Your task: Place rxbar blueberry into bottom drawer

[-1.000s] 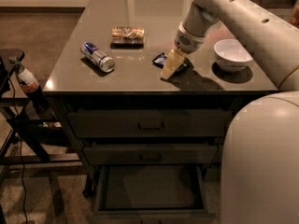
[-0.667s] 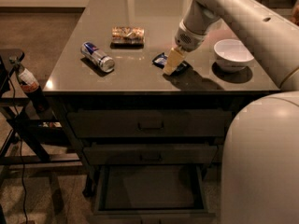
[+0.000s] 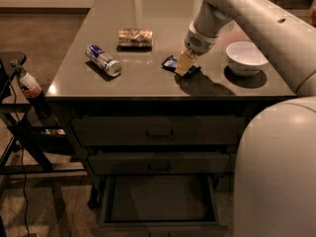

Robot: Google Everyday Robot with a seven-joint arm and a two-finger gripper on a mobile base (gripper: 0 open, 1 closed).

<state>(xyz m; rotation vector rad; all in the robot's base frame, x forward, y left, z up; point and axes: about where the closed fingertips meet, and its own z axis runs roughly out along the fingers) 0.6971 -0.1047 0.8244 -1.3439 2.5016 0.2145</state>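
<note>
Camera view: the gripper (image 3: 183,65) is sitting right on the rxbar blueberry (image 3: 170,62) on the counter (image 3: 148,80), upper middle of the frame. Can't tell if the jaws are gripping it. Down at bottom centre, the bottom drawer (image 3: 158,201) is hanging open.

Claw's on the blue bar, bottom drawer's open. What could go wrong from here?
1. The claw hides much of the rxbar blueberry; an off-centre grip may slip.
2. The bowl stands close beside the arm; lifting away could clip it.
3. The bottom drawer sits low under the tabletop; a high release might miss.
</note>
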